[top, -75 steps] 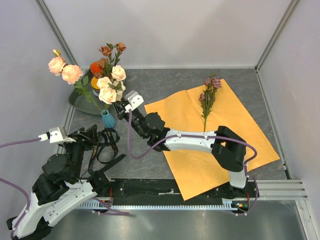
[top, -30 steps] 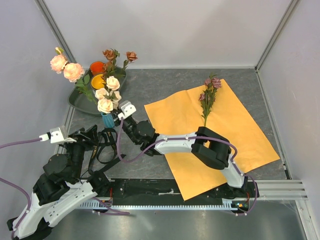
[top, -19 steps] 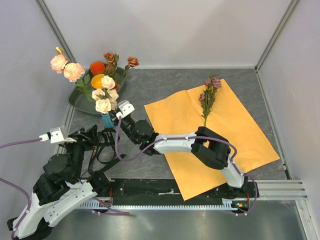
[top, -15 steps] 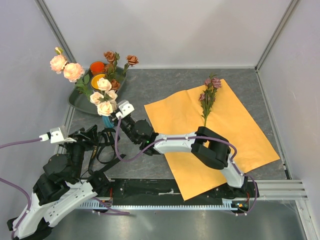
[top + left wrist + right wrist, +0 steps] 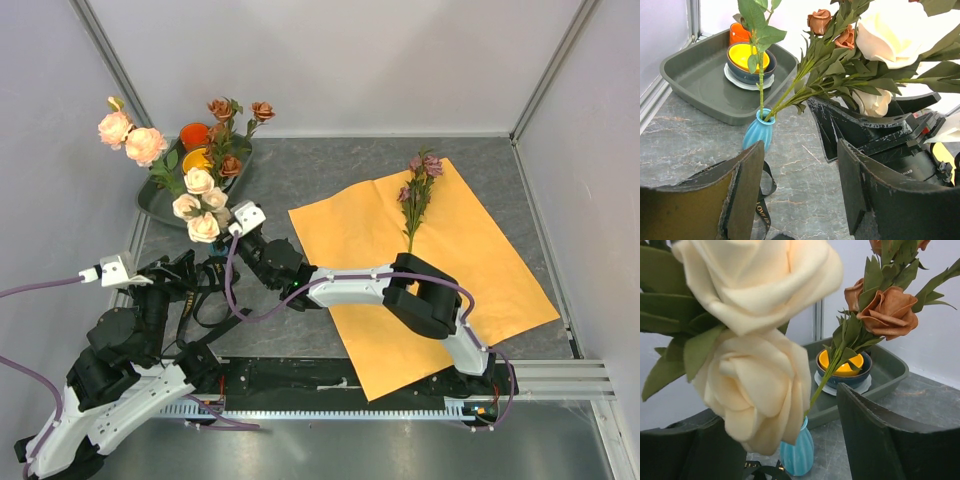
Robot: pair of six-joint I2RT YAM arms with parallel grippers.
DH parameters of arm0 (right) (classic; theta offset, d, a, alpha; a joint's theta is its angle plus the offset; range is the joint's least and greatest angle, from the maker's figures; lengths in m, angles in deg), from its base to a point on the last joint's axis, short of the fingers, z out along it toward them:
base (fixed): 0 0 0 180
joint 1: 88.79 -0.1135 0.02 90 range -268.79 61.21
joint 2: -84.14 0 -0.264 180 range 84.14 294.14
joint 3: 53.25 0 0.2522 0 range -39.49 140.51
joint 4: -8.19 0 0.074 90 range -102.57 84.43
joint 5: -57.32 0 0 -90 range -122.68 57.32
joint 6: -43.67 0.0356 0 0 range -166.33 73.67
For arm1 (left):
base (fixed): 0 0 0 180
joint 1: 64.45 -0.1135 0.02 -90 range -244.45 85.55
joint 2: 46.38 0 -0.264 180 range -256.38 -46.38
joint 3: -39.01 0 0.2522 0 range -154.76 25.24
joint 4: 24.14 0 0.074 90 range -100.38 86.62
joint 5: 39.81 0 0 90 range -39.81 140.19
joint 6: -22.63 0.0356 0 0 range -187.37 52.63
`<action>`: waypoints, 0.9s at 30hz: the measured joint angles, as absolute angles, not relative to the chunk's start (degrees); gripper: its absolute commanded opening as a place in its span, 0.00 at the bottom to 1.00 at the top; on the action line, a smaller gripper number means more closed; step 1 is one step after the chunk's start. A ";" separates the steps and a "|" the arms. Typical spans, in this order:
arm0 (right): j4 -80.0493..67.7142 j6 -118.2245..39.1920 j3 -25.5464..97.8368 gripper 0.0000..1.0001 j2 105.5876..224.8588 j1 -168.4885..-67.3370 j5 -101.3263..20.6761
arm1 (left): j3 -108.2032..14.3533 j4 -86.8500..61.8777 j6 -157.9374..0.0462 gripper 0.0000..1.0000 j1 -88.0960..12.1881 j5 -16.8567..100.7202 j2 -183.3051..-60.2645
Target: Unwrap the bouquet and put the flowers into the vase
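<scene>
The teal ribbed vase (image 5: 759, 132) stands on the grey table just in front of the tray, also close up in the right wrist view (image 5: 797, 452). Peach-pink roses (image 5: 130, 135), rust-brown roses (image 5: 235, 110) and cream roses (image 5: 198, 205) stand in it. My right gripper (image 5: 222, 248) is open, its fingers either side of the cream roses (image 5: 760, 380) and the vase. One mauve flower stem (image 5: 415, 195) lies on the spread orange paper (image 5: 470, 260). My left gripper (image 5: 800, 165) is open and empty, a little short of the vase.
A dark tray (image 5: 155, 203) at the back left holds an orange cup (image 5: 193, 133) and a yellow bowl (image 5: 196, 158) inside a blue one. The black ribbon (image 5: 205, 290) lies loose on the table between the two grippers. Walls close in the left and back sides.
My right gripper has opened and let go of the cream roses, which have tipped a little to the left in the vase. The left arm has not moved.
</scene>
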State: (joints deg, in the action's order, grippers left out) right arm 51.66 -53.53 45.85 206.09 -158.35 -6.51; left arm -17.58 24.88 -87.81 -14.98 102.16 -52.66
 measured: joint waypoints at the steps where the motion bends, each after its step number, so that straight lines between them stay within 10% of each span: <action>1: 51.24 -53.34 45.85 0.78 206.01 -158.35 -6.36 | -17.56 24.88 -87.81 0.67 -15.00 102.16 -52.66; 6: 48.49 -51.74 43.93 0.98 203.58 -158.35 -6.20 | -17.54 24.88 -87.81 0.68 -15.26 102.11 -52.66; 27: 33.82 -41.93 31.40 0.98 181.99 -158.41 -5.90 | -17.50 24.88 -87.81 0.73 -16.47 100.76 -52.71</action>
State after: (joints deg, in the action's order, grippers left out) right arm 33.82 -41.93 31.40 181.99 -158.41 -5.90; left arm -17.50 24.88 -87.81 -16.47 100.76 -52.71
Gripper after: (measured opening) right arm 0.982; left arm 0.730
